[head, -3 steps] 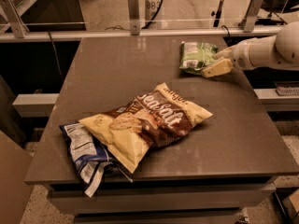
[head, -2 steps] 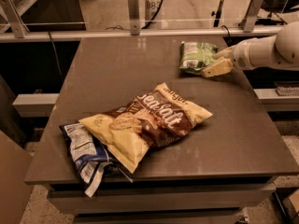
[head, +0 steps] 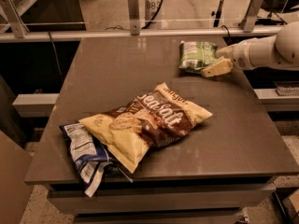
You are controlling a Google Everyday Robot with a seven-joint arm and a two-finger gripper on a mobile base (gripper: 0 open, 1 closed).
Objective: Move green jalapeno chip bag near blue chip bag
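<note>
The green jalapeno chip bag (head: 196,55) lies flat at the far right of the dark table (head: 117,69). My gripper (head: 218,61) reaches in from the right on the white arm (head: 266,50) and sits at the bag's right end, touching it. The blue chip bag (head: 86,153) lies at the near left corner and hangs partly over the table's front edge. Its right part is hidden under the large yellow-brown bag.
A large yellow and brown "Sea Salt" bag (head: 149,120) lies across the table's middle, between the green bag and the blue bag. A metal rail with posts (head: 134,13) runs behind the table's far edge.
</note>
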